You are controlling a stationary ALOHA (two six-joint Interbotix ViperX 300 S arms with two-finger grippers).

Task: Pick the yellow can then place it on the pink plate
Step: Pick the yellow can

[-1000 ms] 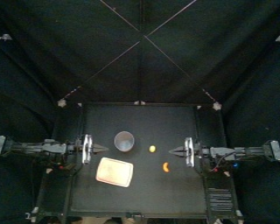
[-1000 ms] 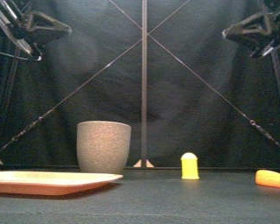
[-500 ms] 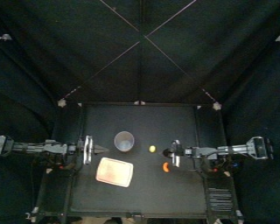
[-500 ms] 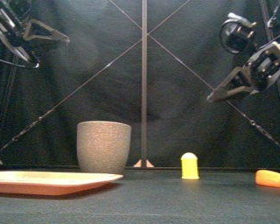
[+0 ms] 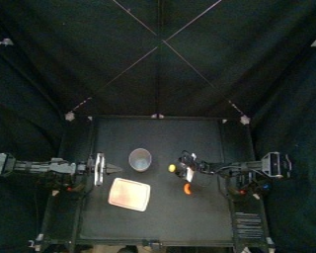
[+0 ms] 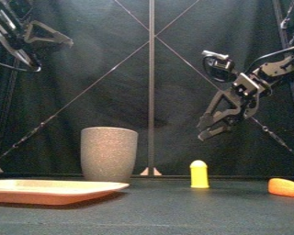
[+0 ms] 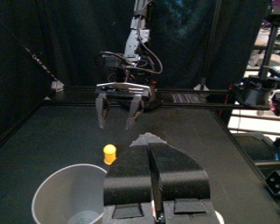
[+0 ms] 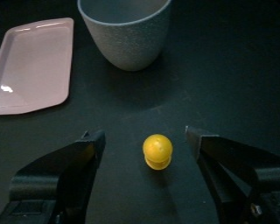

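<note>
The small yellow can [image 5: 172,168] stands upright mid-table, right of the tall grey speckled cup [image 5: 139,157]. The flat pink plate [image 5: 129,194] lies nearer the front, left of the can. My right gripper [image 6: 209,131] hangs open above the can [image 6: 198,173], tilted down toward it and apart from it. In the right wrist view the can [image 8: 157,150] shows between the spread jaws of that gripper [image 8: 145,134], with the cup [image 8: 129,31] and plate [image 8: 31,66] beyond. My left gripper [image 7: 154,175] is shut on nothing and rests high at the table's left [image 5: 95,170].
An orange toy [image 5: 189,187] lies on the table just in front of the right gripper, to the can's right; in the front view the orange toy [image 6: 286,187] is at far right. The cup [image 6: 109,152] stands behind the plate [image 6: 51,190].
The right arm has reached leftward from the table's right side and come down to hang over the yellow can. The left arm and all objects have stayed put.
</note>
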